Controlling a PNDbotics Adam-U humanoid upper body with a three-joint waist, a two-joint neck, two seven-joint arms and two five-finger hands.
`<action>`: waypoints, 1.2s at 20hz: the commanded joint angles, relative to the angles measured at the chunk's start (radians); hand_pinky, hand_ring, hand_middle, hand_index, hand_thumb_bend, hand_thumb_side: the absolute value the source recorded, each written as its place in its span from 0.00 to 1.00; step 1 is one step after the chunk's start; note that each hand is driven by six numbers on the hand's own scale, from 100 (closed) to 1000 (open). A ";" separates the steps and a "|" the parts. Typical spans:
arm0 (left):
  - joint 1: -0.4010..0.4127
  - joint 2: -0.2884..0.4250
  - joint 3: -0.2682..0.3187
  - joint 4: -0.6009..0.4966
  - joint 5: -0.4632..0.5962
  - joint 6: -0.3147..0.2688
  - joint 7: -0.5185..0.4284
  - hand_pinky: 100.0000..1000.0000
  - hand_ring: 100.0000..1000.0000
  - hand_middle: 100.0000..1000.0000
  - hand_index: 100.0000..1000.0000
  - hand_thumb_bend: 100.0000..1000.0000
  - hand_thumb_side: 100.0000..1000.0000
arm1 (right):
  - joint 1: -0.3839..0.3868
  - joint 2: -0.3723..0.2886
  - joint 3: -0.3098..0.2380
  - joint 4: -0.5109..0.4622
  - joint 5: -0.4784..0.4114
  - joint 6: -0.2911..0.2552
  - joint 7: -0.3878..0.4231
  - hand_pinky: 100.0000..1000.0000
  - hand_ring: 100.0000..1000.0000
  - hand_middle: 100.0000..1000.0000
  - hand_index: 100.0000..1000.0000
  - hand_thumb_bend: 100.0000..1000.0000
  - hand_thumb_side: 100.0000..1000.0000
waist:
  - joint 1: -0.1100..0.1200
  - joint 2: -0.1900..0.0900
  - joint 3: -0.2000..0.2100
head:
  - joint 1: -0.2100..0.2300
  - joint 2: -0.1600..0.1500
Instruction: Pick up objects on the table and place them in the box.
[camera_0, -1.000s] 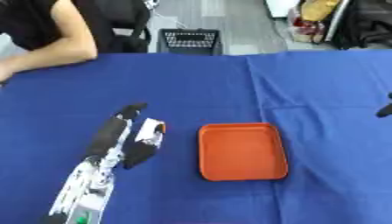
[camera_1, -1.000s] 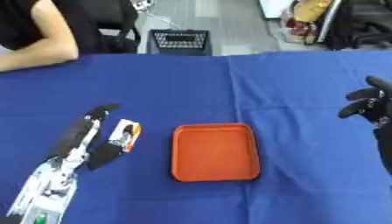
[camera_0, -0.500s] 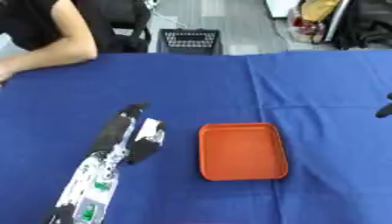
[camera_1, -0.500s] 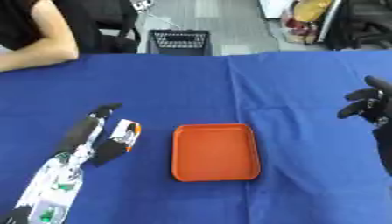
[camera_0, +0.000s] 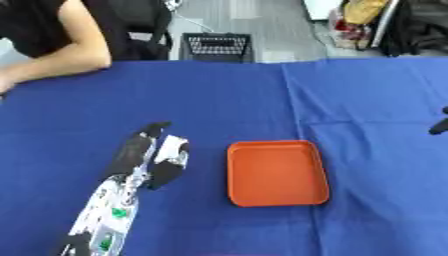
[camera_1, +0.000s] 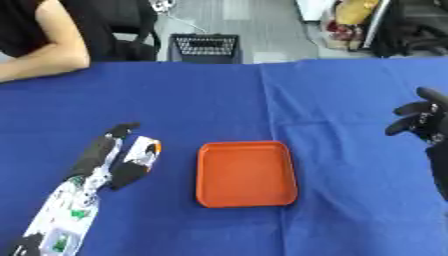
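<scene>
With the left arm (camera_0: 103, 220) entering from the lower left corner, white casing with green and black patches, laid diagonally across the blue tablecloth (camera_0: 219, 110). Left hand (camera_0: 140, 157) at its end, black, fingers straight and extended along a small white packet with an orange end (camera_1: 143, 151); one set of fingers on the packet's left side, thumb or another finger on its right, packet lying between them on the cloth. Contact likely, curl round the packet not evident, so counted as released and flat. Packet left of centre, just beside the orange rectangular plastic tray with rounded corners (camera_1: 244, 173), not touching it. Tray roughly mid-table, long side running left to right, shallow raised rim, nothing inside. Crease in the cloth (camera_0: 293, 107) running from the tray's far right corner toward the table's far edge. Right hand (camera_1: 424, 122) at the right edge, black, raised over the cloth well apart from tray and packet, fingers spread and slightly bent, grasping nothing; only a dark fingertip of it visible in the left eye view. Beyond the table's far edge, black wire basket (camera_0: 215, 46) on a grey floor, cluttered bags at far right (camera_0: 367, 22). Person's bare arm (camera_0: 61, 60) resting on the far left edge of the cloth, touching no task item.
</scene>
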 joint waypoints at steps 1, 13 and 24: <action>-0.015 0.009 0.003 -0.005 -0.016 -0.006 -0.004 1.00 1.00 0.90 1.00 0.24 0.63 | -0.009 -0.013 -0.004 -0.012 0.001 -0.002 0.001 0.52 0.51 0.61 0.89 0.00 0.88 | -0.001 -0.012 -0.002 | 0.004 -0.009; -0.013 0.012 0.005 0.013 -0.046 -0.007 -0.010 1.00 1.00 0.90 1.00 0.24 0.64 | -0.009 -0.013 -0.004 -0.011 0.000 -0.003 0.003 0.52 0.51 0.61 0.89 0.00 0.88 | -0.001 -0.011 -0.002 | 0.006 -0.011; -0.009 0.006 0.009 0.020 -0.047 0.004 0.002 1.00 1.00 0.89 1.00 0.23 0.63 | -0.010 -0.012 -0.004 -0.012 -0.001 -0.001 0.003 0.52 0.51 0.61 0.89 0.00 0.88 | -0.001 -0.012 -0.003 | 0.004 -0.014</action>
